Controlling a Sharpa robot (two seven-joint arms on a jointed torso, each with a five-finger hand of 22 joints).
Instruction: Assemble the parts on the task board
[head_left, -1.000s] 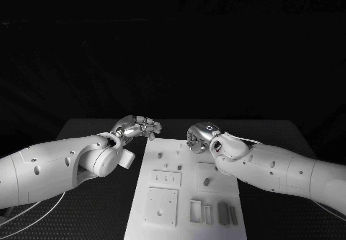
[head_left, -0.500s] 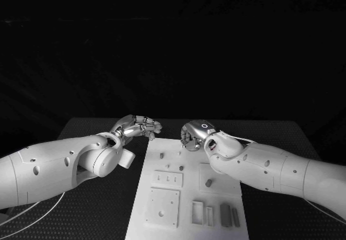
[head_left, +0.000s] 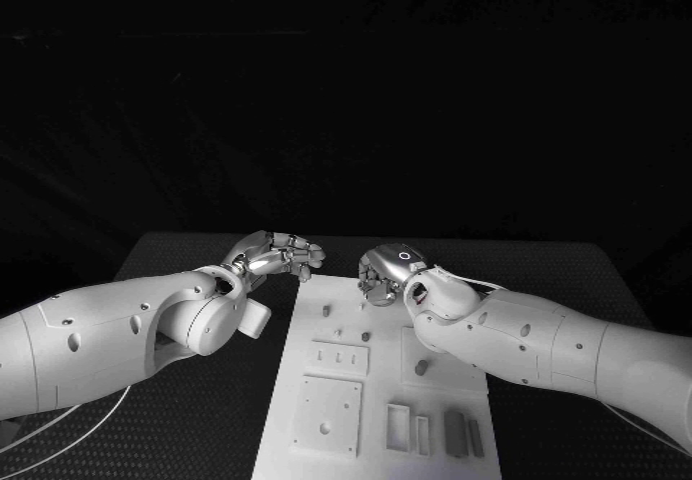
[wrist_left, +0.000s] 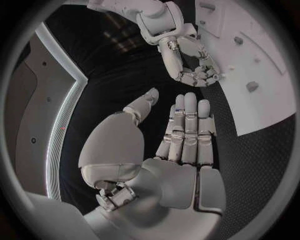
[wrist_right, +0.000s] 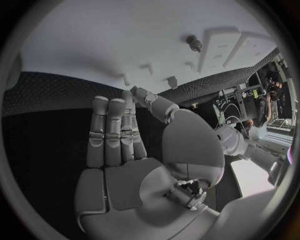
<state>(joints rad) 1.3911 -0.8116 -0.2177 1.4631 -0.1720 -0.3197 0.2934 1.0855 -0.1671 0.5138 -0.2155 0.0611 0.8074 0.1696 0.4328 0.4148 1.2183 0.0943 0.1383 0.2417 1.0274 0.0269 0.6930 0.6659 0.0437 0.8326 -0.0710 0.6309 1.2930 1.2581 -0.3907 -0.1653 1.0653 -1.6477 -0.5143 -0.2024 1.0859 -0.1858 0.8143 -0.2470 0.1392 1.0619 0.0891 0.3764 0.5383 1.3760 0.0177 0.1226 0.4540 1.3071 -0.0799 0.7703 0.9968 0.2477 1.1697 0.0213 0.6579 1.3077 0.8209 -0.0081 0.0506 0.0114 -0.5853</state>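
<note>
We see the task board (head_left: 378, 400) at lower centre of the head view, small parts (head_left: 423, 368) on it. Left hand (head_left: 274, 255) off its upper-left corner, right hand (head_left: 387, 273) over its top edge; left part open and empty, right pinching a small part.

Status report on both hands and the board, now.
Left hand open, off the white task board's far left edge. Right hand closed on a small part above the far end. Small grey parts untouched. Nothing in the way.

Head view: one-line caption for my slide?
Both robot hands, left empty and right pinching a small part, over the task board's far end.
</note>
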